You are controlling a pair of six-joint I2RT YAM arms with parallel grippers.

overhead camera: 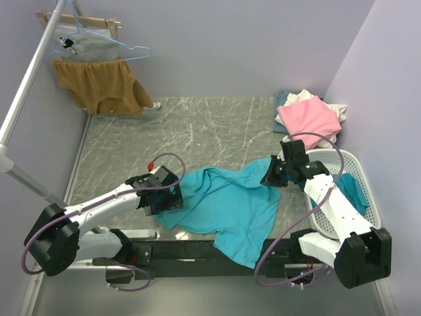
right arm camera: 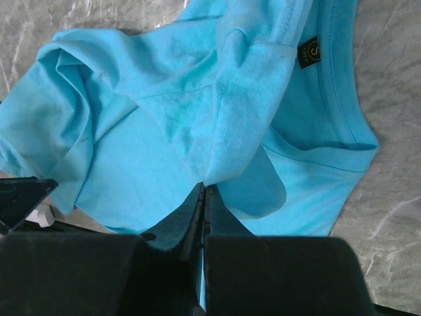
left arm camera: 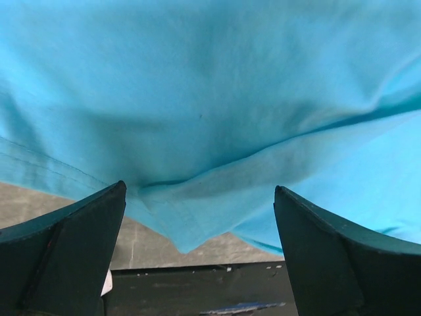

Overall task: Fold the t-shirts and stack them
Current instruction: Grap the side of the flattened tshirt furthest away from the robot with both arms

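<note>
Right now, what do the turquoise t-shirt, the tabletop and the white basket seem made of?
The turquoise t-shirt looks soft matte knit, likely cotton: creases, ribbed collar. The tabletop: grey marble-look, white veins, possibly laminate. The white basket: perforated, probably moulded plastic.

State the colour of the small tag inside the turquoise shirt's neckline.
Black tag with a gold mark; right wrist view shows it best.

Plain turquoise cloth t-shirt (overhead camera: 223, 201); pink folded cloth shirt (overhead camera: 308, 117). Also grey white-veined stone tabletop (overhead camera: 197, 131); mustard-brown hanging garment (overhead camera: 102, 85).
</note>
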